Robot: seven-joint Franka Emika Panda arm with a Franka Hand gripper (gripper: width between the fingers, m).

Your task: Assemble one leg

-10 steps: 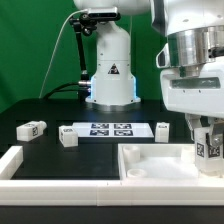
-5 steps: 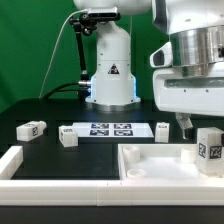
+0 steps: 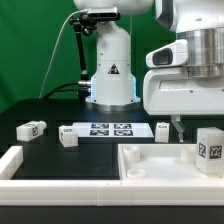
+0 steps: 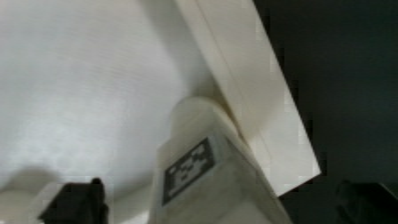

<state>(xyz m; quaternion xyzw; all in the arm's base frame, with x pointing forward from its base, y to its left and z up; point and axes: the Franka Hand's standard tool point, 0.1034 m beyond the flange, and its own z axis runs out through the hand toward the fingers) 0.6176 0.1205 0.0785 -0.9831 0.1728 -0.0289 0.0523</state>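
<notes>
My gripper (image 4: 221, 203) hangs open, gripping nothing. The leg (image 3: 209, 146) stands upright on the tray's (image 3: 150, 161) corner below it, I'd guess because that's its mounting hole.

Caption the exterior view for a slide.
Open tool above a tagged leg standing upright at the white square piece's corner.

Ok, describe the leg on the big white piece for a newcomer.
Find the large white square piece at the front of the black table. The leg stands at its corner on the exterior view's right. The other three legs sit on the bare table.
</notes>
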